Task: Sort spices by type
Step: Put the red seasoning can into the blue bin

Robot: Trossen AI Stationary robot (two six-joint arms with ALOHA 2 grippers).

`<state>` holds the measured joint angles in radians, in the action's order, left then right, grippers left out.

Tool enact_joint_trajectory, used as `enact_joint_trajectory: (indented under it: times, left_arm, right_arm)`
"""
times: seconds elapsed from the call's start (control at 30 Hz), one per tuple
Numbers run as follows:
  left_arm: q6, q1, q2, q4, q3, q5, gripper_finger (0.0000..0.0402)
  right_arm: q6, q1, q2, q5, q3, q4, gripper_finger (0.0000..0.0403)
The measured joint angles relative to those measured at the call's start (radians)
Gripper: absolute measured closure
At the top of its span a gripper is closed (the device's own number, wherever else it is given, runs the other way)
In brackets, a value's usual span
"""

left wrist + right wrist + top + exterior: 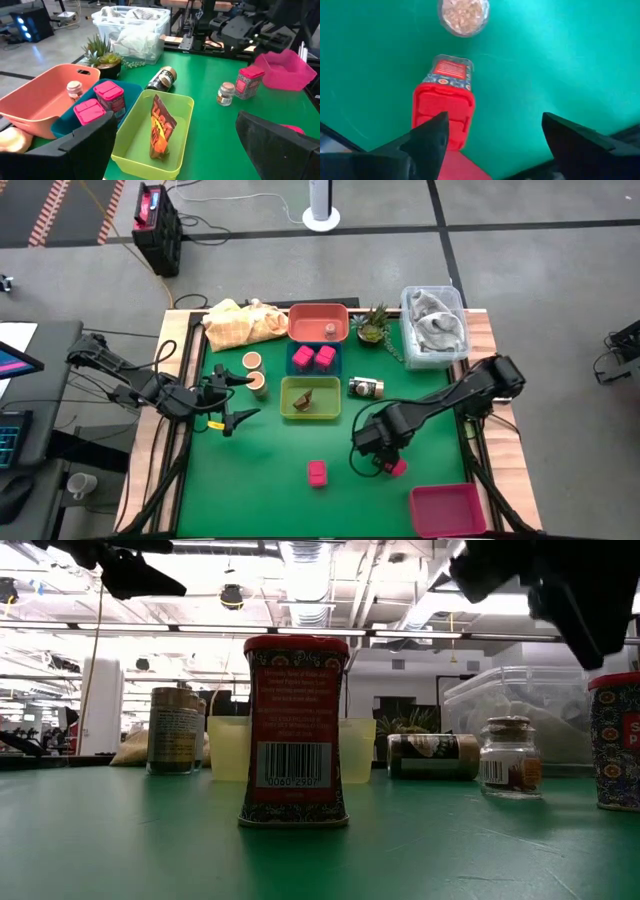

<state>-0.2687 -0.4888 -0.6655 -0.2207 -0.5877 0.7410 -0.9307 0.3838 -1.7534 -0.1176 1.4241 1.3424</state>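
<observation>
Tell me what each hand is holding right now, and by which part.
Nothing is held. The right hand hangs open above a red-lidded spice tin, fingers clear of it. The left hand waits open near the tan jars.

Two matte black jointed arms, dark cabling along links, broad black flat-fingered left end effector [222,402]

Bright, even overhead light falls from ceiling strip lamps [305,560], which glare white in the low view. Shadows on the green table [270,470] are soft. The right wrist view is blurred; its nearest dark fingers [427,142] are out of focus.
</observation>
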Motion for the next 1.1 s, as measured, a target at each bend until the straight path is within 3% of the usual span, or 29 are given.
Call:
enact_joint_trajectory:
  times: [0.27,0.5,1.1]
  left_arm:
    - [0.011,0.000,0.001,0.001,0.000,0.000,0.0013]
    - [0.022,0.000,0.001,0.002,0.000,0.000,0.0013]
    - [0.026,0.000,0.001,0.000,0.000,0.000,0.0013]
  right_arm:
    - [-0.025,0.001,0.017,-0.069,-0.068,-0.086,0.0006]
    - [-0.053,0.011,0.015,-0.116,-0.068,-0.155,0.0004]
    - [-0.074,0.030,-0.026,-0.116,-0.067,-0.221,0.0003]
